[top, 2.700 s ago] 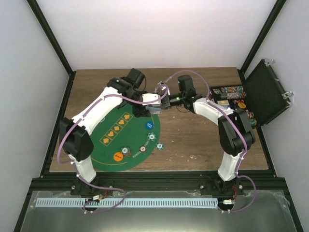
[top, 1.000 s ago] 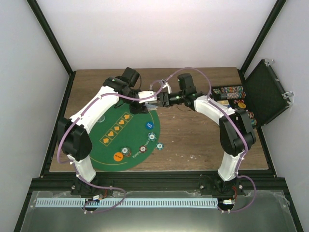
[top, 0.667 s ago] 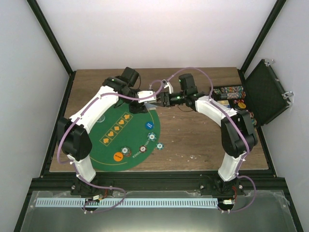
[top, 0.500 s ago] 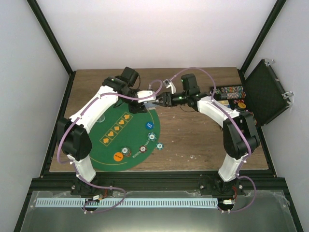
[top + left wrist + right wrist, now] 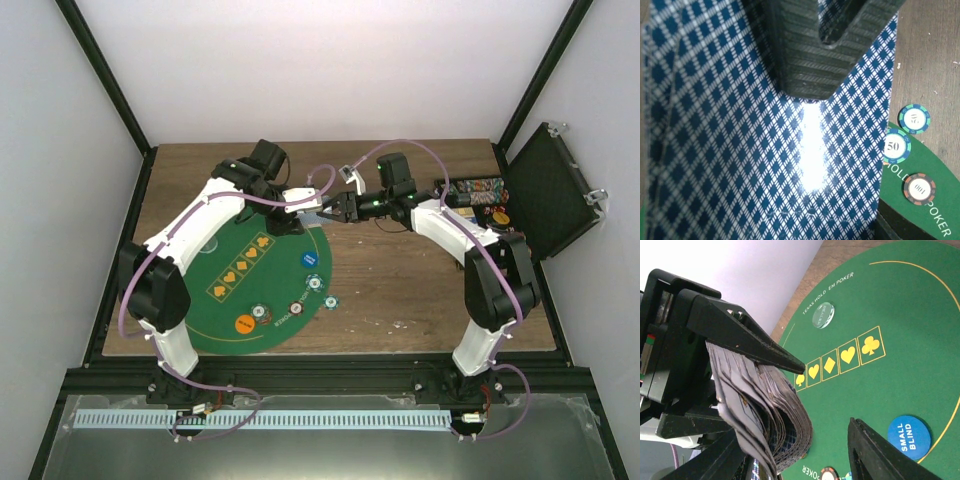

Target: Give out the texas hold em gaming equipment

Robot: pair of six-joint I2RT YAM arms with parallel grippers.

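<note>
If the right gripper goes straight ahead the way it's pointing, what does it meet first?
Most likely the fanned stack of blue-checked playing cards clamped in the left gripper, directly ahead of the right gripper; the gap is unclear.

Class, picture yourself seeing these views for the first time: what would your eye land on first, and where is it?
Most striking is the thick deck of blue-patterned cards clamped in the left gripper near the far edge of the green felt mat. Next comes the open black case at the far right, chips packed inside.
</note>
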